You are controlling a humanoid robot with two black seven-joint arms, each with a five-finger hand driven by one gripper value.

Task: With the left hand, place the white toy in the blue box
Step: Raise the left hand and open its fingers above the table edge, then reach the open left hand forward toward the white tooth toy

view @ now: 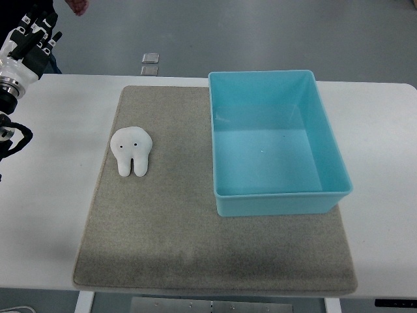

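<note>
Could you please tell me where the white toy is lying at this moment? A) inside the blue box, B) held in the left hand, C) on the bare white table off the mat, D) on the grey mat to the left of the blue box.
D: the white toy lies on the grey mat, left of the empty blue box, and the left hand is up at the table's far left corner.

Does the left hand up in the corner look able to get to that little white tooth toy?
Probably yes. The left hand sits at the table's far left corner, and only bare table and mat lie between it and the white toy. Nothing blocks the way.
</note>
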